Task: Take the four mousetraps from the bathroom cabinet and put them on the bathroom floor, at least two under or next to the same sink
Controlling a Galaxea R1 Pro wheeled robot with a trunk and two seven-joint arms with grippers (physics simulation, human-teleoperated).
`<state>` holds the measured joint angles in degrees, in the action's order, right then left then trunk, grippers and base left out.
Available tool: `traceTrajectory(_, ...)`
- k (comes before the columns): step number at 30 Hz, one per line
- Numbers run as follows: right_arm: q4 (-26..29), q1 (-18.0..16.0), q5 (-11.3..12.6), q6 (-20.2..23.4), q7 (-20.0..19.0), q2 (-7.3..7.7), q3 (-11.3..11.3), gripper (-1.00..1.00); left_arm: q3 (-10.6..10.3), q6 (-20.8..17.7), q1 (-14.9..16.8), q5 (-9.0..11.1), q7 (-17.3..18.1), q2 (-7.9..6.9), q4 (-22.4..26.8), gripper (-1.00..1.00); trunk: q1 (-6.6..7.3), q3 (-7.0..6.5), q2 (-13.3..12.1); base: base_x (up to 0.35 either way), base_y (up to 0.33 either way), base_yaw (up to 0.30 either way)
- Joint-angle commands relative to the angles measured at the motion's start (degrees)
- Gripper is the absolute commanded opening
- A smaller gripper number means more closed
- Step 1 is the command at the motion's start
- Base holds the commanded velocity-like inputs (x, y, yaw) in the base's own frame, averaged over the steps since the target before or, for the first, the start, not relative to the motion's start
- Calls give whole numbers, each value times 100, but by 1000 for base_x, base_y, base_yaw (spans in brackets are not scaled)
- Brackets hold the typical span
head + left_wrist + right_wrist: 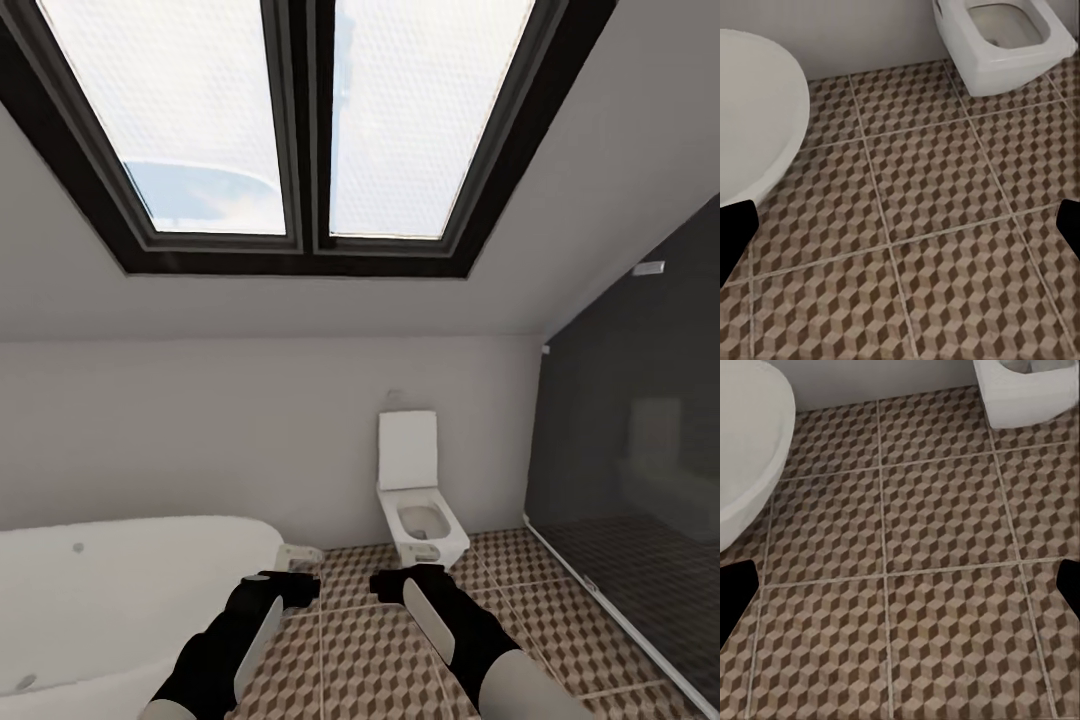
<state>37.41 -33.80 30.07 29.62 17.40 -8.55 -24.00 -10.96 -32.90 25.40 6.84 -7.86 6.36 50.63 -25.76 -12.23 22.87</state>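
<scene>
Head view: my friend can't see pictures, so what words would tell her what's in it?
A bathroom seen over two black robot arms, the left gripper and right gripper held above a cube-patterned tiled floor. A white bathtub is at left, a white toilet stands against the back wall, and a dark glass shower is at right. A big skylight is overhead.

Bathtub [120, 590] cut off at left edge; shower interior [650, 500] murky.
</scene>
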Motion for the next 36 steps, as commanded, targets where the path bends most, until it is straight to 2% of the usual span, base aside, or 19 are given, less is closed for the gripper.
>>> traceTrajectory(1,4,-4,60,8,54,5,-28,100,-14,-24,0,60,-50,-2,8,100,-3,-1,5,0,0,-272)
traceTrajectory(36,3,6,57,20,53,20,-16,100,-42,-24,0,47,-71,-3,8,100,-3,-48,5,0,0,-285)
